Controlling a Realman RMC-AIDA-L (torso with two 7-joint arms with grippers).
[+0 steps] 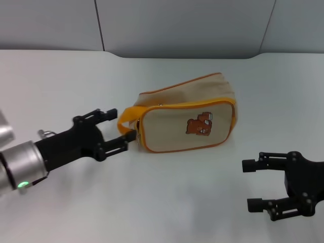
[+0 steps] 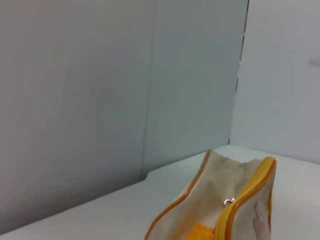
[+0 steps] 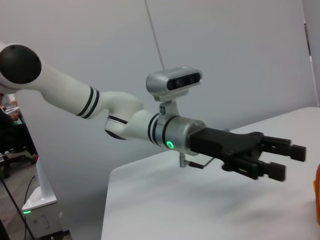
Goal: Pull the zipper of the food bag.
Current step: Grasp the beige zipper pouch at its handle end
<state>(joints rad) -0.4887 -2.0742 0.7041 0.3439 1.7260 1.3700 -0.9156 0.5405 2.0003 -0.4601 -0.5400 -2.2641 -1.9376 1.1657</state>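
Now | food bag on white table (grey wall behind)

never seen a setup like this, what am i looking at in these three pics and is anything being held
It is a two-armed robot at a white table. One picture looks down from its head; the other two come from cameras on its wrists. On the table lies a beige food bag with orange trim and a bear patch. The left gripper has its jaws open at the bag's orange strap end, next to the zipper. The right gripper waits open, apart from the bag. Nothing is held. The right wrist picture shows the left arm from the side.
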